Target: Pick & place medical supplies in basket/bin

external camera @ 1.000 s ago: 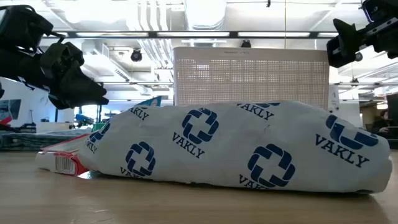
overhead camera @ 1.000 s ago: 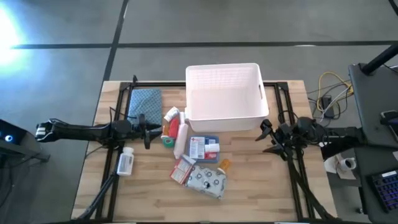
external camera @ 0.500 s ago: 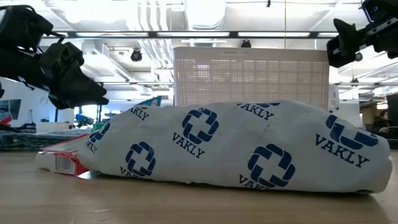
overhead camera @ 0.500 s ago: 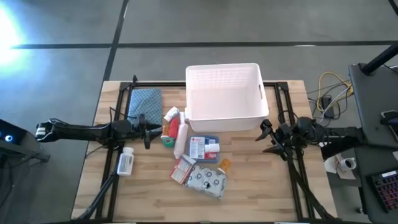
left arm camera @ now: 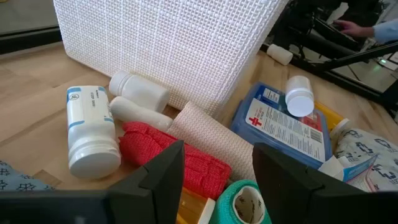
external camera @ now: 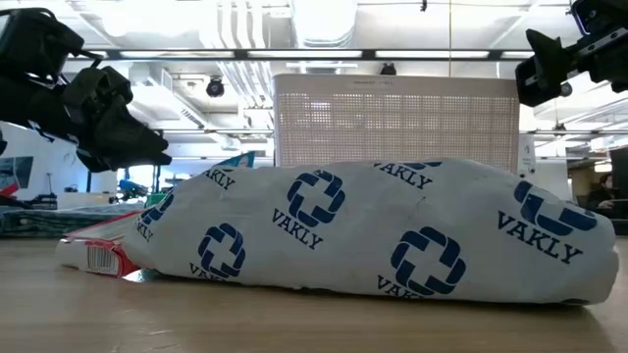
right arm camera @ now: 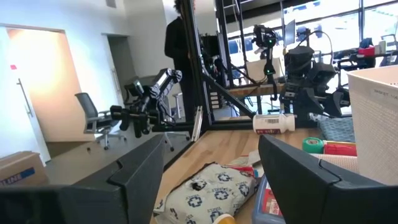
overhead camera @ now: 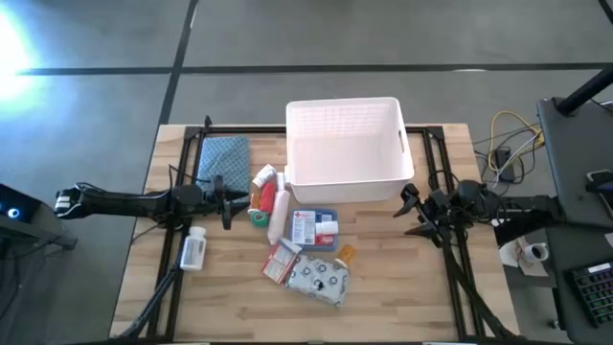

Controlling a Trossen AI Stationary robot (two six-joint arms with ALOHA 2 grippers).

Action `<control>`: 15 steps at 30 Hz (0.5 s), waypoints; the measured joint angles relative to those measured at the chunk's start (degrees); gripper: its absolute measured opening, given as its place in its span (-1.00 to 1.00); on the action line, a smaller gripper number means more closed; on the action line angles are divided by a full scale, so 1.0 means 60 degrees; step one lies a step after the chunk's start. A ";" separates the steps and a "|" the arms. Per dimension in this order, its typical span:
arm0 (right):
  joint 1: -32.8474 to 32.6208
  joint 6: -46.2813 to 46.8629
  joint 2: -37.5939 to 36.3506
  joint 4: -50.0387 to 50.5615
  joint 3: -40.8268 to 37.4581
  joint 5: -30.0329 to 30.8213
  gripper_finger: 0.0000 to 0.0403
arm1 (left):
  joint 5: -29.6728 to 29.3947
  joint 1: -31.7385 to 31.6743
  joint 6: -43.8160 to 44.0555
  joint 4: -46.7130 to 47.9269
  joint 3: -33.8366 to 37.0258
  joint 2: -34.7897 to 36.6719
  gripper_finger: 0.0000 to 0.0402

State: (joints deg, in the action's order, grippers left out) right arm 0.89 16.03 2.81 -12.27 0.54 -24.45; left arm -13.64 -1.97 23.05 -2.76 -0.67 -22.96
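Both open tools (overhead camera: 228,201) (overhead camera: 408,213) flanking clustered supplies (overhead camera: 305,247).

The tub (overhead camera: 345,153) is white with a fine grid pattern on its walls. Just ahead of the black left gripper (left arm camera: 214,180) lie a red cloth roll (left arm camera: 168,158), a green roll (left arm camera: 245,202) and a white bottle (left arm camera: 90,127) with a blue label. Farther off is a silvery pouch (overhead camera: 321,280) with dark blue crosses.
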 joint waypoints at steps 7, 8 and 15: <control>0.0004 0.0000 0.0000 0.0003 0.0000 0.0000 0.27 | 0.0002 0.0002 -0.0004 0.0000 0.0000 0.0000 -0.15; 0.0003 0.0000 0.0000 0.0000 0.0000 0.0000 0.26 | 0.0000 -0.0001 -0.0002 0.0000 0.0000 0.0000 -0.15; 0.0004 0.0000 0.0000 0.0002 0.0000 0.0029 0.23 | 0.0002 0.0002 -0.0004 0.0000 0.0000 0.0000 -0.15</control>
State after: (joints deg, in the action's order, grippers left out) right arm 0.91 16.03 2.81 -12.26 0.54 -24.27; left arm -13.63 -1.96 23.03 -2.76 -0.67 -22.96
